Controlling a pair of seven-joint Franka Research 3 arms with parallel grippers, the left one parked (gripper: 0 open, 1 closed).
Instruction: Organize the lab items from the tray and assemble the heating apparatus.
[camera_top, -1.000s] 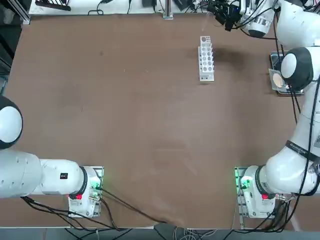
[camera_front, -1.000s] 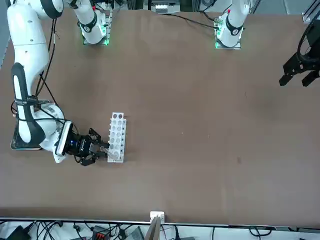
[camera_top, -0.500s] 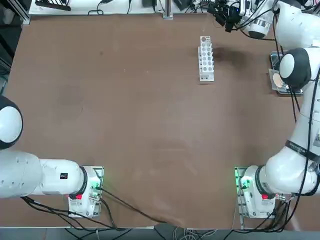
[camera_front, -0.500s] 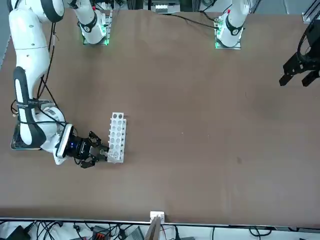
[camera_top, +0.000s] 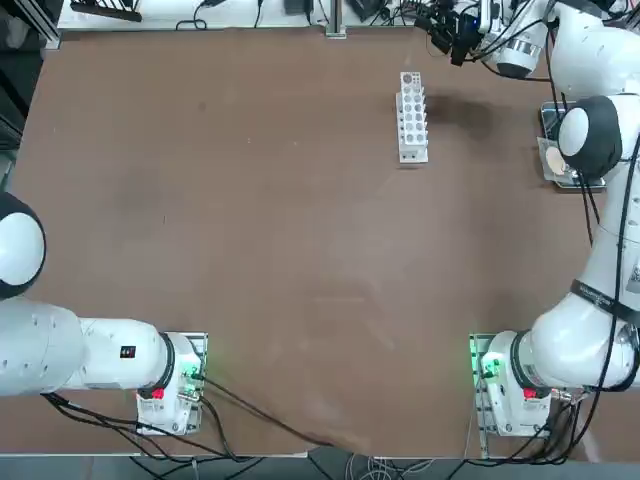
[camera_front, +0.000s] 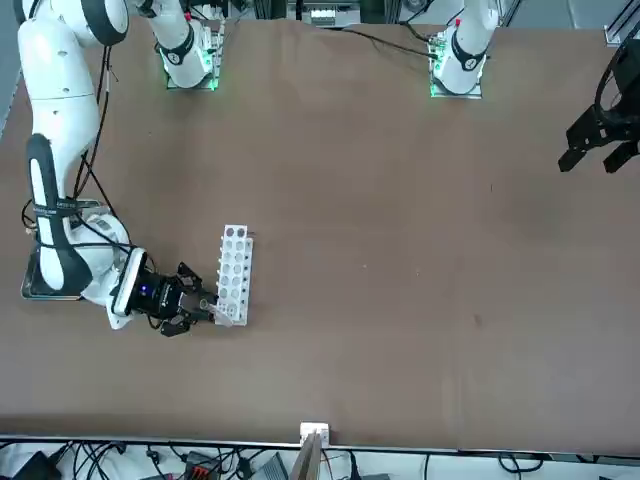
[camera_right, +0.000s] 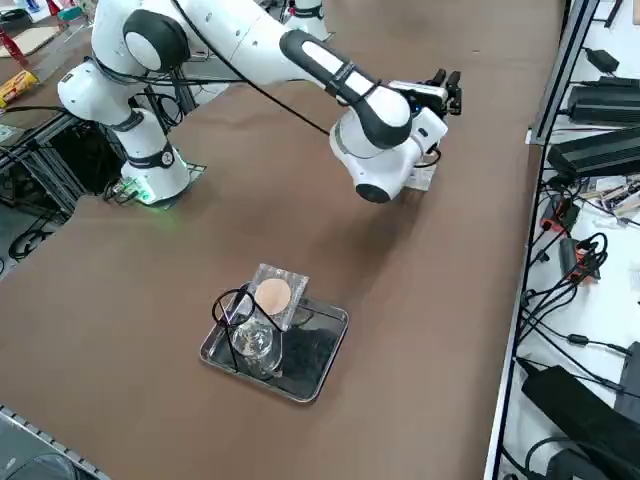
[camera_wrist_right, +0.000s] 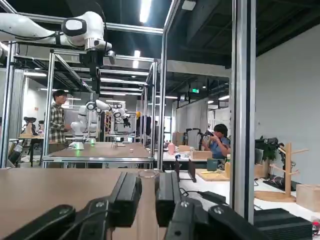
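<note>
Nothing has shifted much in the last second: the right gripper (camera_front: 205, 307) stays level, at the near end of the white rack (camera_front: 234, 272). Its fingers are clamped on what looks like a clear tube (camera_wrist_right: 148, 200), hard to make out against them. Well behind the gripper, past the wrist, sits the silver tray (camera_right: 325, 362). It holds the glass burner (camera_right: 252, 343), the black tripod (camera_right: 232, 303) and the tan mesh (camera_right: 275, 293), all touching.
</note>
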